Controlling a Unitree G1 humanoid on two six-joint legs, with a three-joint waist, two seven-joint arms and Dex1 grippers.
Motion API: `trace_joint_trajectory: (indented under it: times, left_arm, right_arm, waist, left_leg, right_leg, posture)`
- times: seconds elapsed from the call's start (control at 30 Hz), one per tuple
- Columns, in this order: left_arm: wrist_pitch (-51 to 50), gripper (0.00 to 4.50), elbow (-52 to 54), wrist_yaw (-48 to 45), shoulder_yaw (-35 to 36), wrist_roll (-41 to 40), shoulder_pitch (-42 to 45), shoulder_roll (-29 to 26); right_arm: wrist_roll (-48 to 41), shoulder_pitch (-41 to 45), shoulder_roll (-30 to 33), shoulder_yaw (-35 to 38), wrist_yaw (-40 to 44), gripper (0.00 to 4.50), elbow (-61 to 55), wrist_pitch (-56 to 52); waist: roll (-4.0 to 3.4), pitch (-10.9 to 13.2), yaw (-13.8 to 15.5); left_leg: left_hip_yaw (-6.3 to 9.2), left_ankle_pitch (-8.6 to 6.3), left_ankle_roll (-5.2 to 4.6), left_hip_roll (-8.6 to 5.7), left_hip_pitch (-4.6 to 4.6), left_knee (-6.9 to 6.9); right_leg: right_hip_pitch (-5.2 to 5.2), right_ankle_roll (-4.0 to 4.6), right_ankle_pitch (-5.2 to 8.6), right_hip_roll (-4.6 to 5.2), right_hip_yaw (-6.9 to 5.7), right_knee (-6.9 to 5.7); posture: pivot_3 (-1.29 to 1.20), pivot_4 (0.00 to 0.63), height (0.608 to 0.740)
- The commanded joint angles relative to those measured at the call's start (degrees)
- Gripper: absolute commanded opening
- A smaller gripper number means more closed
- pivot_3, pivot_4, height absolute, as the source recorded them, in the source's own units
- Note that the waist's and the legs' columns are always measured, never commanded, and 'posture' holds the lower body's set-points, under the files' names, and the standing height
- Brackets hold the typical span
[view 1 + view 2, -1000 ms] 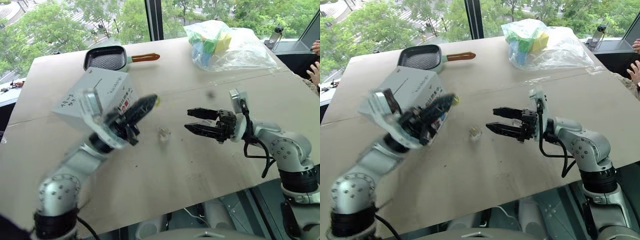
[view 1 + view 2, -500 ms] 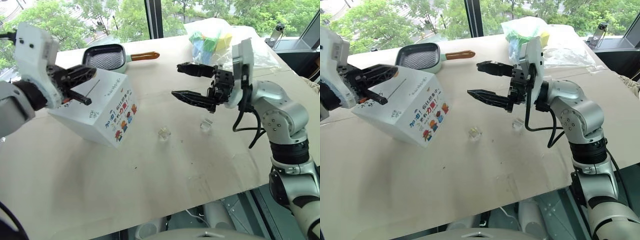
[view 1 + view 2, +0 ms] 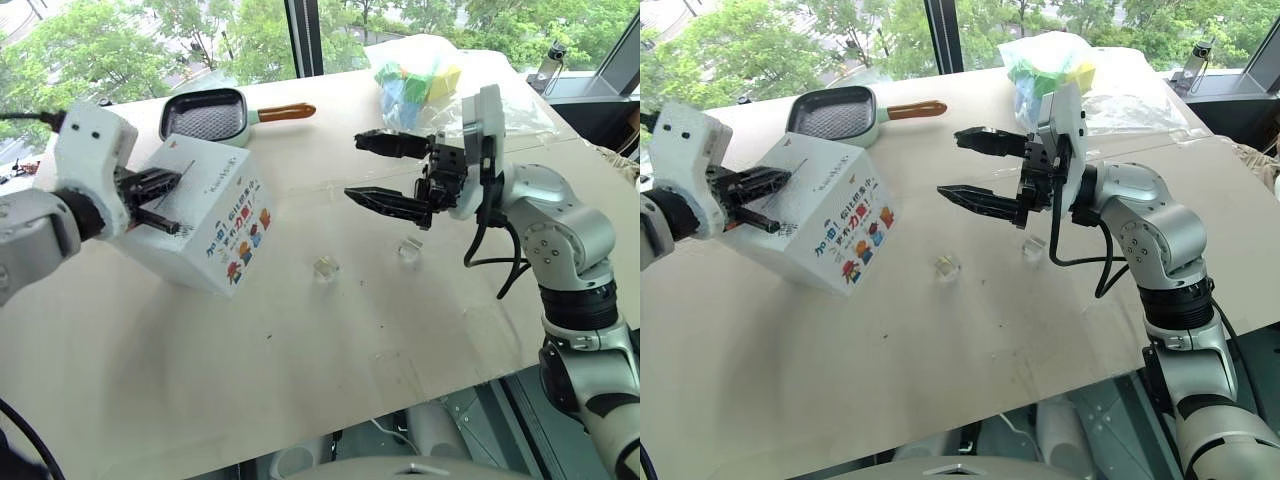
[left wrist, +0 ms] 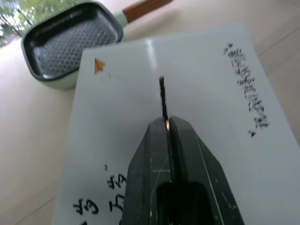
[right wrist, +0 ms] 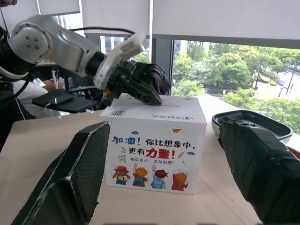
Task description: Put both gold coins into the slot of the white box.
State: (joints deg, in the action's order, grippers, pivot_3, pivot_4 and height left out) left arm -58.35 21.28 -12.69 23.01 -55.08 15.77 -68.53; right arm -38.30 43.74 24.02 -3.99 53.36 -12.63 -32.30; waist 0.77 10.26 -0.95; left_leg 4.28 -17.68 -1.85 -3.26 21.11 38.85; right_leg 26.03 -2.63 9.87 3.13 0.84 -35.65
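The white box [image 3: 215, 225] stands at the table's left, cartoon face toward me. My left gripper [image 4: 167, 121] is shut, its tips on the box's handwritten top face in line with the slot [image 4: 162, 96]. A thin gold glint, the edge of a gold coin, shows pinched between the tips. Two small glassy pieces with a yellow glint lie on the table, one [image 3: 325, 268] mid-table and one [image 3: 408, 250] under my right gripper. That right gripper [image 3: 353, 165] hangs open and empty above the table, pointing left at the box.
A square black grill pan [image 3: 210, 115] with a brown handle lies behind the box. A clear plastic bag of coloured blocks [image 3: 430, 85] sits at the back right. The brown table [image 3: 300, 380] ends close in front and at the right.
My left gripper swung from mid-table to the left and settled on the box's top face at the slot. My right gripper rose off the table, then held still.
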Motion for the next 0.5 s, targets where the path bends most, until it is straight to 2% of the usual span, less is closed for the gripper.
trace_joint_trajectory:
  times: [0.03,0.5]
  left_arm:
    - [0.04,0.00,-0.71,-1.64,1.08,4.90,-1.52,-0.21]
    - [2.41,0.00,-0.04,-7.18,0.55,12.05,-2.18,3.14]
  right_arm:
    - [-1.02,0.19,0.30,1.26,0.07,4.00,-2.36,0.02]
    - [0.92,-0.04,2.43,-0.55,-0.56,4.00,-2.49,-2.56]
  waist:
    - [-0.01,0.00,-0.07]
    - [-0.04,-0.03,-0.86]
  left_leg:
    - [-0.03,0.00,0.00,0.00,-0.01,0.00]
    - [-0.04,0.09,0.14,0.02,-0.18,0.00]
  right_leg:
    - [0.00,0.00,0.00,0.01,0.04,-0.01]
    - [-0.03,0.05,-0.04,0.01,0.06,-0.28]
  posture:
    - [0.00,0.150,0.721]
    - [0.00,0.150,0.721]
